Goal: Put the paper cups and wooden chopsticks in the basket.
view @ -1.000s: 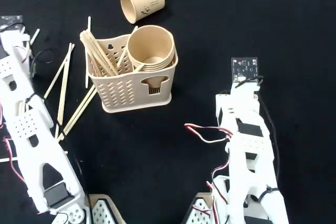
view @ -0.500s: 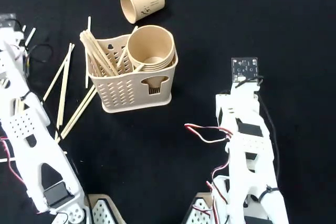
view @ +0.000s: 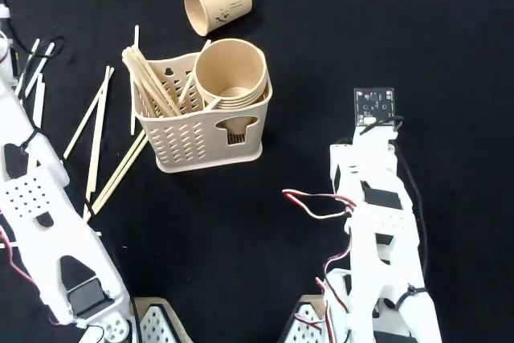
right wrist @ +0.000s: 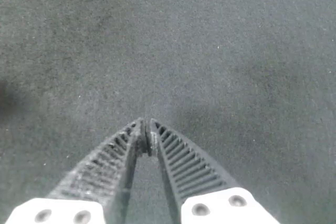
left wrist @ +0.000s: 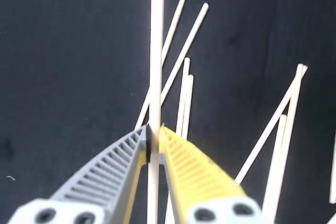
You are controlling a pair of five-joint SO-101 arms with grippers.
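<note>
the left gripper (left wrist: 155,129) is closed on one chopstick (left wrist: 156,51), above loose chopsticks (view: 96,138) that lie on the table (view: 361,30) left of the basket (view: 205,130). the basket holds stacked cups (view: 230,70) and several sticks (view: 152,82). one cup (view: 217,6) lies on its side behind it. the right gripper (right wrist: 146,129) is closed and holds nothing.

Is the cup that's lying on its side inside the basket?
No, the tipped paper cup lies on the black table, outside the basket and apart from it.
</note>
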